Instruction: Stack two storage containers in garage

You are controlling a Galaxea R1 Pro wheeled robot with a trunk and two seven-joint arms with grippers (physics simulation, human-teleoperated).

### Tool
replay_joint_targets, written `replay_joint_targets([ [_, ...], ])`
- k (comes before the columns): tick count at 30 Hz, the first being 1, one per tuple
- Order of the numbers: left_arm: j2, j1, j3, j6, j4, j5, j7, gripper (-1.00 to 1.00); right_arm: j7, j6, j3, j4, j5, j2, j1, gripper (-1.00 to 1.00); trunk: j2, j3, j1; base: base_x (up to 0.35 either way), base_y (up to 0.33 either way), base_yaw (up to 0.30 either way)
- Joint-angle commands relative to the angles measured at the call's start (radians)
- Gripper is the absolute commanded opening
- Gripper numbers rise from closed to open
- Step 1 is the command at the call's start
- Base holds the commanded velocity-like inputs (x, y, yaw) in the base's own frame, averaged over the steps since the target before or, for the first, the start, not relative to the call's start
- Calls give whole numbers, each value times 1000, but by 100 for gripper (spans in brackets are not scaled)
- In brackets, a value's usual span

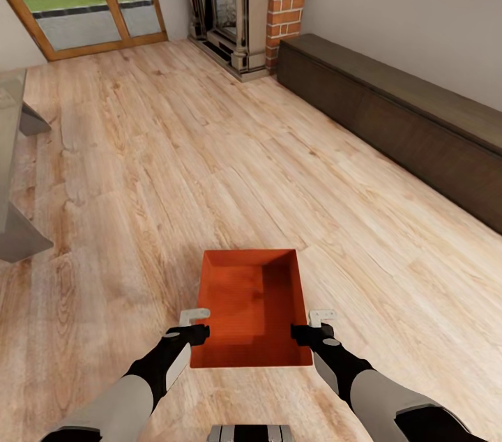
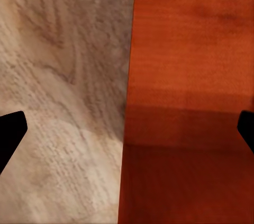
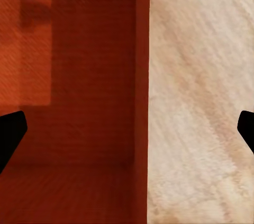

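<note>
We poise both arms over a red-orange open-topped plastic storage container (image 1: 252, 302) on the light wood plank floor (image 1: 174, 170) of the living room. To lift it cleanly, we judge each gripper must close squarely on its side wall, level and together. The left gripper (image 1: 198, 325) and right gripper (image 1: 314, 325) straddle the bin's walls, fingers spread wide and gripping nothing. Beyond stand a long dark low cabinet (image 1: 411, 121) and a brick fireplace (image 1: 244, 3).
</note>
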Motion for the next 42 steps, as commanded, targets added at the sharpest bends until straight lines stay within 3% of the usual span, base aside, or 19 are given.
replay_joint_targets([
  [1, 0, 0, -3, 5, -2, 8, 5, 100, -4, -4, 8, 1, -10, 0, -1, 100, -7, -4, 4, 0, 0, 0],
  [10, 0, 0, -3, 5, -8, 9, 5, 100, -4, -4, 9, 2, -10, 0, -1, 100, -70, -32, 38, 0, 0, 0],
  [39, 1, 0, -5, 2, -25, 3, 9, 100, -4, -5, 10, 9, -10, 0, -1, 100, -70, -32, 38, 0, 0, 0],
  [42, 3, 0, -5, -2, -25, 3, 9, 100, -4, -5, 10, 9, -10, 0, -1, 100, -91, -41, 50, 0, 0, 0],
])
